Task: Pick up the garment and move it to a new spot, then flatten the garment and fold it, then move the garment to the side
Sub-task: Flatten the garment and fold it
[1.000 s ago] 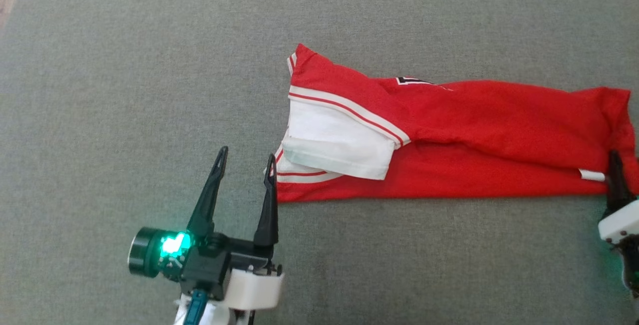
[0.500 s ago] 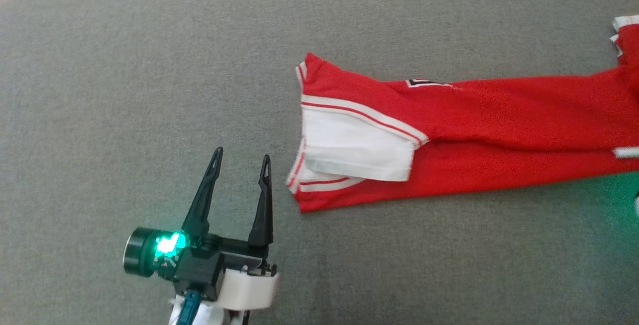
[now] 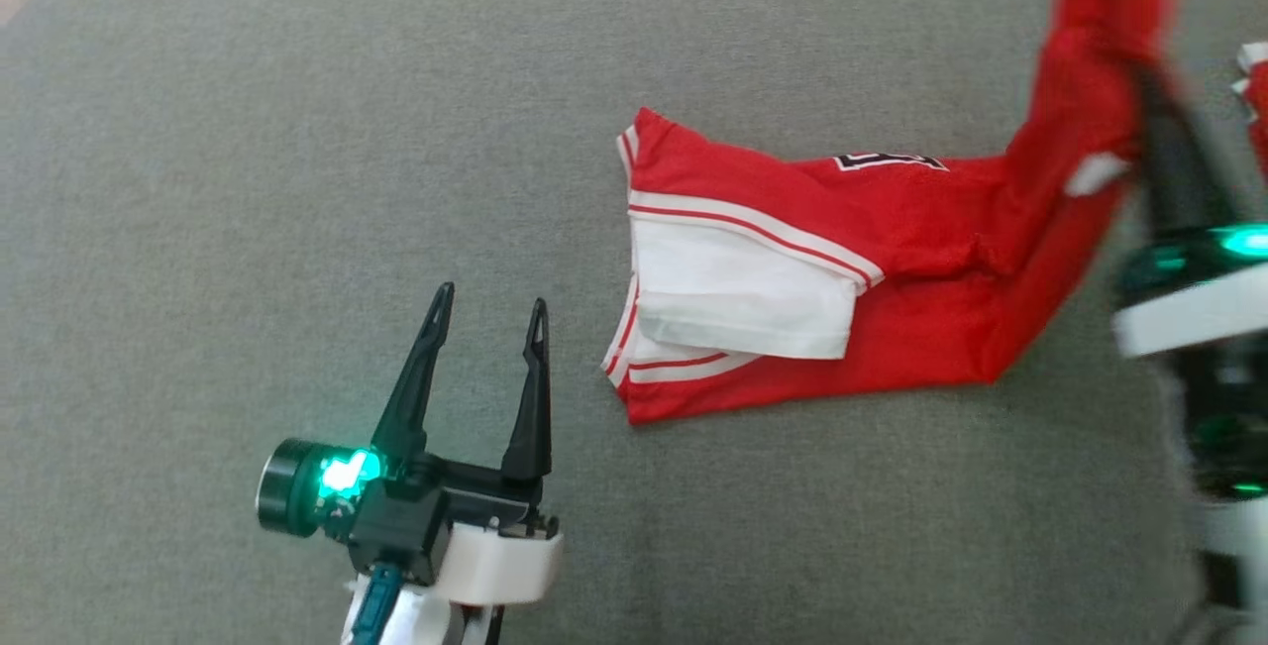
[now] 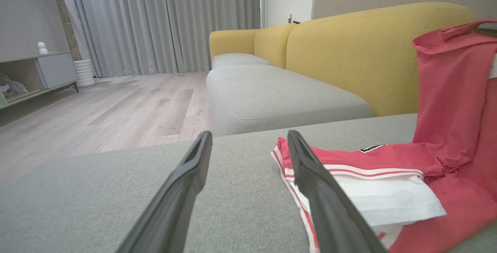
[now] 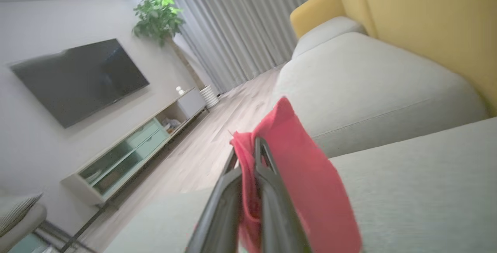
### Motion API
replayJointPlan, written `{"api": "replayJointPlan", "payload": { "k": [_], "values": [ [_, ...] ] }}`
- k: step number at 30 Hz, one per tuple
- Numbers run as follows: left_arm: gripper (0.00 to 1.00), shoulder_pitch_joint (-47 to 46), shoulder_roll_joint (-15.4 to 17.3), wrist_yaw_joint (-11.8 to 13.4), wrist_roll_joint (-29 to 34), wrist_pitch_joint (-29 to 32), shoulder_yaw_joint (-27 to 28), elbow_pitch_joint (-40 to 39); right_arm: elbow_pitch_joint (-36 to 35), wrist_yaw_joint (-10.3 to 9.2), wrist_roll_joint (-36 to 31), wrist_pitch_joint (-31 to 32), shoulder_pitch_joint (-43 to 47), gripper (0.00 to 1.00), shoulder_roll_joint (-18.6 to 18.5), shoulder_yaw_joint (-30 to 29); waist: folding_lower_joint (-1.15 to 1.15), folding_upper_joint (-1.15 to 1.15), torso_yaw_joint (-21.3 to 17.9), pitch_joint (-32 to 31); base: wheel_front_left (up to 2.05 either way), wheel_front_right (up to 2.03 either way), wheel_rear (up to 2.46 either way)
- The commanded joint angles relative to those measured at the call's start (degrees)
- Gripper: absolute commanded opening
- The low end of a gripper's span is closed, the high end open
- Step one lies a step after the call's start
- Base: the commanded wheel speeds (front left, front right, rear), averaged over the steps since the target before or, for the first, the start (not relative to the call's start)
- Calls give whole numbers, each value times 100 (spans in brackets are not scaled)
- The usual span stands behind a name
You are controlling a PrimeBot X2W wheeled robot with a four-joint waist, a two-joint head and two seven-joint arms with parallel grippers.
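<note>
The left gripper (image 4: pixel 249 134) hovers low over the grey cushion (image 4: pixel 97 191), jaws spread apart, just beside the garment (image 4: pixel 388 159). The garment's far end hangs lifted, with a yellow sofa (image 4: pixel 349 51) behind it.

Bare cushion (image 3: pixel 297 130) left of garment (image 3: pixel 892 219), yellow backrest (image 4: pixel 369 51) beyond

It is a home living room: yellow sofa (image 4: pixel 369 51) at upper right, grey curtains (image 4: pixel 171 20), wall television (image 5: pixel 77 78), potted plant (image 5: pixel 157 16), wooden floor (image 4: pixel 116 105).
</note>
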Motion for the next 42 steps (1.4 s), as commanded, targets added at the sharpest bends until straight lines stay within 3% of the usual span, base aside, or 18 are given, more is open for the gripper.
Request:
{"api": "replayJointPlan", "payload": {
  "k": [1,6,11,12,13,15,18,24,31,42],
  "values": [
    [100,9,-44,-46,66,-29,240,-133,-281,-4,-188,69,-214,0,105,332,0,0,63,12,0,0,0],
    [100,-15,-157,-198,136,-29,281,-71,-5,-4,-439,189,-542,0,845,1328,0,0,246,52,0,0,0],
    [100,-34,-263,-283,184,-29,345,-15,872,-4,-698,326,-668,0,1194,2333,0,0,473,97,0,0,0],
    [100,-34,-282,-298,188,-29,359,-9,1036,-4,-742,337,-656,15,1219,2479,0,0,520,106,0,0,0],
    [100,-15,-315,-315,194,-29,396,1,1286,-4,-849,264,-626,100,1259,2668,0,0,578,109,0,0,0],
    [100,-3,-331,-315,197,-29,420,-1,1329,-4,-836,159,-609,100,1291,2704,0,0,597,104,0,0,0],
    [100,80,-376,-331,205,-29,519,8,1152,-4,-647,-588,-593,100,1331,2444,0,0,589,4,0,0,0],
    [100,233,-422,-371,204,-29,656,29,902,-4,-676,-1662,-382,100,847,1856,0,0,384,-355,0,0,0],
    [100,452,-455,-466,92,-29,834,140,864,-4,-1302,-2000,196,100,452,1319,0,0,155,-843,0,0,0],
    [100,1086,-478,-615,111,-29,1267,411,858,-4,-2973,-2008,1691,100,1138,556,0,0,-53,-1577,0,0,0]
  ]
}}
